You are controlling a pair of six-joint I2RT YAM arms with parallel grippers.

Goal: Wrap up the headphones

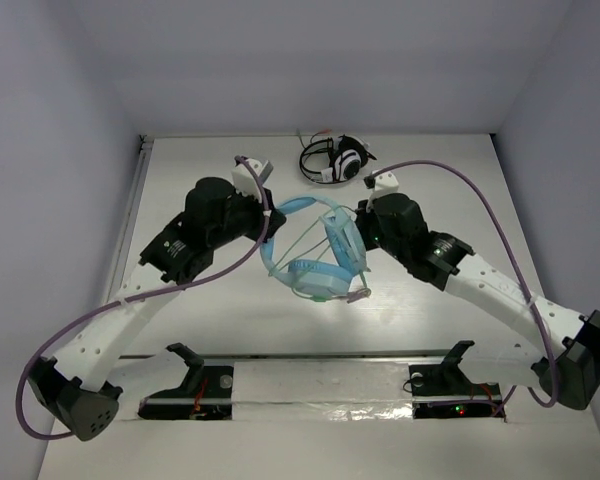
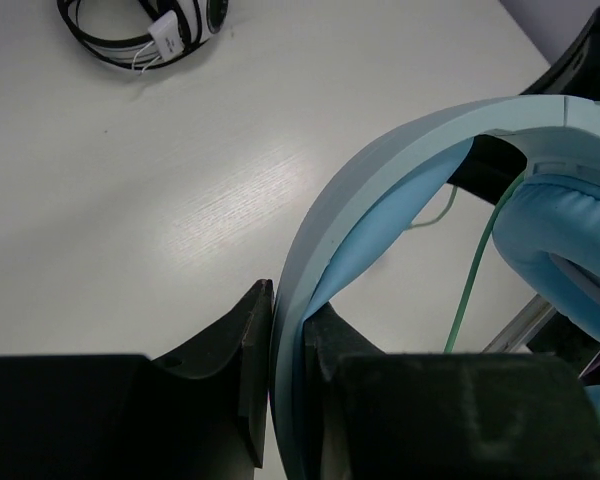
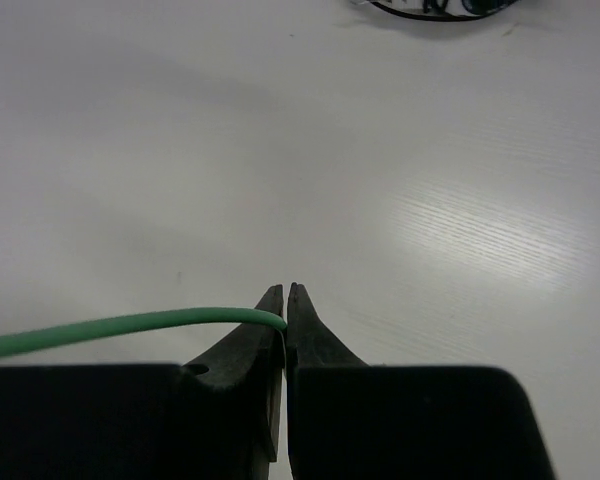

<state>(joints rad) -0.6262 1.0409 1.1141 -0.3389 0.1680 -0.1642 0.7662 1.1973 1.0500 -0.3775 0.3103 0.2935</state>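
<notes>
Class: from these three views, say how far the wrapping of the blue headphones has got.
Done: a few cable strands already cross the headphones. In hand: the left tool clamps the headband, the right tool pinches the cable. Left, probably: winding on the free length and tucking the end.

No writing, brand or number can be read anywhere from where I stand. The black-and-white headphones (image 2: 195, 18) at the far side of the surface (image 2: 130, 200) carry a small white tag (image 2: 166, 37), but anything on it is too small to make out. The light blue headphones (image 2: 400, 160) show plain colour only.
</notes>
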